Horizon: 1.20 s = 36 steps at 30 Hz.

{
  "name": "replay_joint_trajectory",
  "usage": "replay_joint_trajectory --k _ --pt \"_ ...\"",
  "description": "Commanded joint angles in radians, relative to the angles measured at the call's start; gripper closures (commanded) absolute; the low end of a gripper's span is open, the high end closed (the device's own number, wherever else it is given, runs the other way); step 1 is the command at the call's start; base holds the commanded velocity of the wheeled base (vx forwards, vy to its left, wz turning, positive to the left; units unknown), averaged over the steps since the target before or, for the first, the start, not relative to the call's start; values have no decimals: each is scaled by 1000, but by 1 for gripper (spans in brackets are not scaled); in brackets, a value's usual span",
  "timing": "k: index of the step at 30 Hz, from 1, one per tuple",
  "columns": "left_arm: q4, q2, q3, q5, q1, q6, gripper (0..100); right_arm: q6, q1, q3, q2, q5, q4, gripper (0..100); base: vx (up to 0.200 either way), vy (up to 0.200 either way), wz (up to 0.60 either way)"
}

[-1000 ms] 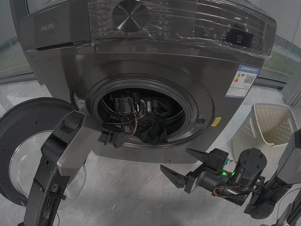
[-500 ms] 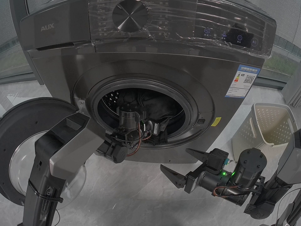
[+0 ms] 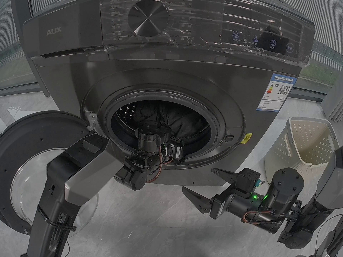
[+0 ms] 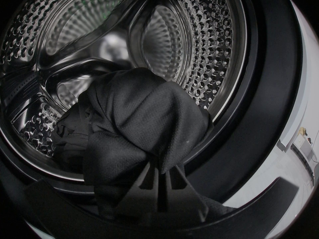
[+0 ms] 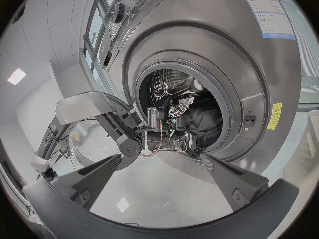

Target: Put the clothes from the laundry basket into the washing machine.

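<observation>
Door: The round door [image 3: 32,132] hangs wide open, off to the left of your left fingers [image 4: 187,199]. If you swing that arm out wide, it could bump the door.

Left fingers: They sit at the mouth of the washing machine [image 3: 221,82], pressed close together. Black cloth lies over their tips, so they look to be pinching it.

Clothes: The clothes [image 4: 139,117] are a black heap inside the drum [image 4: 206,43]. They lie just past the left fingers and touch them.

First worry: If you pull that arm back with the fingers shut, the cloth could come out with them and drop on the floor [image 3: 157,211]. Let go first.

Second worry: One fold hangs low by the dark rubber ring [image 4: 262,117], close to the left fingers. If it ends up lying on the ring, the door could trap it when it shuts.

Right fingers: Your right fingers [image 3: 196,198] are spread wide and hold nothing. They hang low over the floor, below the mouth and apart from the left fingers. If you lift them toward the mouth now, the two arms could knock together.

Basket: The laundry basket [image 3: 311,140] stands upright, well off to the right of the right fingers. A wide swing of that arm could push it over.
</observation>
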Motion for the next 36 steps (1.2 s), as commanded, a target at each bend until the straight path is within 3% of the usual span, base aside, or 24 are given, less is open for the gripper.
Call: replay_joint_trajectory --k 1,9,17,28,29,33,36 --pt "-9 8 -17 1 3 -4 100 0 1 -1 0 0 0 0 0 0 0" --pt "-17 35 -260 56 72 7 100 0 5 -2 0 0 0 0 0 0 0" --pt "-9 141 -497 76 99 13 100 2 10 -7 1 -2 0 0 0 0 0" --pt "-22 178 -497 76 110 15 100 3 10 -5 3 -2 0 0 0 0 0" --pt "-22 178 -497 76 110 15 0 3 10 -4 3 -2 0 0 0 0 0" --pt "-18 175 -497 74 110 12 0 3 10 -4 1 -2 0 0 0 0 0" --pt "-17 170 -497 77 96 -23 0 3 10 -5 1 -2 0 0 0 0 0"
